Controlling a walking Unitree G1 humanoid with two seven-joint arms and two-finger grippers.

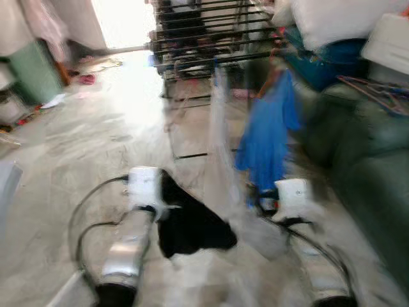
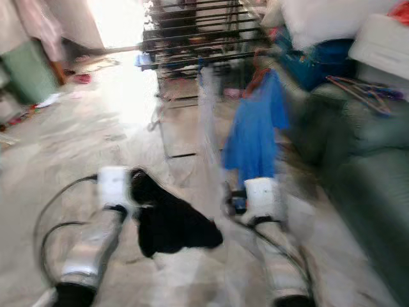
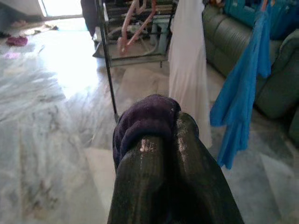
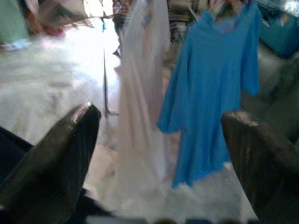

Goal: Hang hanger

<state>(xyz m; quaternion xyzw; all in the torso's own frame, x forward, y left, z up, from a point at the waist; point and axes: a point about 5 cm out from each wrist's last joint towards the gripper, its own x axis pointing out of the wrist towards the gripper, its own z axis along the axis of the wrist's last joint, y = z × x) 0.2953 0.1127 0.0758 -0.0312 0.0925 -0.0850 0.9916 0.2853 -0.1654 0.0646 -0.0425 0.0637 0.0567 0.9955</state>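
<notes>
Head views are smearing with motion blur. Landmark: the rack [image 1: 204,38], a dark metal drying frame standing on the marble floor [image 1: 83,147].

Left gripper [image 3: 161,135]: fingers [image 3: 140,186] are pressing together on a dark cloth [image 1: 188,224], which is bunching over the tips in the wrist view and drooping below the wrist in the head views. It is sitting well short of the rack, on the near side.

Right gripper [image 4: 159,140]: fingers [image 4: 60,149] are standing wide apart with nothing between them. It is pointing toward the rack's near edge, at two garments hanging there.

Blue shirt [image 4: 215,79] is hanging from the rack's near side on a hanger [image 4: 229,9], reddish at the neck; its outline is traceable in the right wrist view. White garment [image 4: 142,88] is hanging just beside the blue shirt, reaching nearly to the floor. More pinkish hangers [image 3: 138,21] are dangling inside the rack frame.

A green sofa [image 1: 364,147] is running alongside the rack, piled with white bundles [image 1: 332,22] and a blue bag [image 1: 323,61]; loose hangers [image 1: 377,93] are lying on its arm. Beyond the rack, bright light is flooding the floor from a doorway [image 1: 118,22]. Bits of clutter [image 1: 86,78] are lying on the floor near it.
</notes>
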